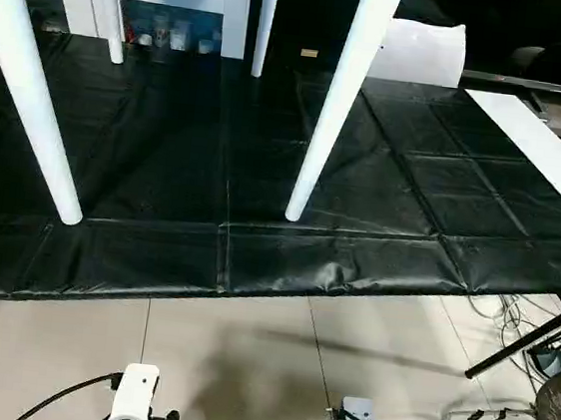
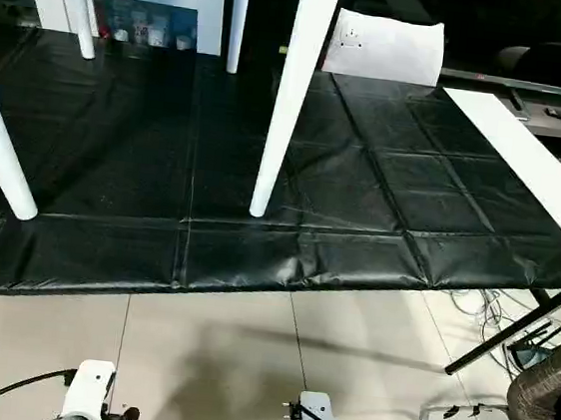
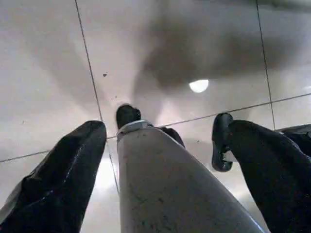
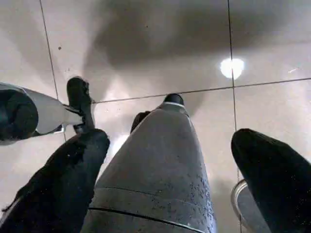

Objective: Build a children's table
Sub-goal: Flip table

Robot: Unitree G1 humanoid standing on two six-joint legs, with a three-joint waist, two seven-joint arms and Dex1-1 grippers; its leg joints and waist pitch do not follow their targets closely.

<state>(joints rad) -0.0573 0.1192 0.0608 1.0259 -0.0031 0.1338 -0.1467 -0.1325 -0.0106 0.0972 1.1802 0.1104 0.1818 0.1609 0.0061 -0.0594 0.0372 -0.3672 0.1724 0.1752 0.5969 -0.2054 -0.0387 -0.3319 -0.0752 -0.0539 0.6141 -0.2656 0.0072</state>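
Nearest the camera, the robot's two wrists are seen low over the tiled floor (image 1: 245, 357), short of the work. The left claw (image 3: 160, 126) and the right claw (image 4: 170, 138) are both spread wide and nothing is gripped. Each is pointed down at the tiles, and a grey rounded part, probably of the robot's own body, is seen beyond the fingers. The arms are judged to be parked clear because no part is left lying loose to be picked up.

The children's table is found beyond the floor strip, stood on the black-covered tabletop (image 1: 355, 268). Its four white legs are planted on the black sheet: the near left leg (image 1: 32, 94), the near right leg (image 1: 338, 96), and two far legs (image 1: 110, 2) (image 1: 267, 18). Each long axis is run steeply up and down, narrow foot downward, the wider end carried out of the top of the picture. The near pair is seen drawing together toward the feet. Its own top cannot be seen, so the seating of the legs cannot be checked.

A long white board strip (image 1: 547, 158) and a flat white bag (image 1: 422, 52) are left at the right side, apart from the legs.
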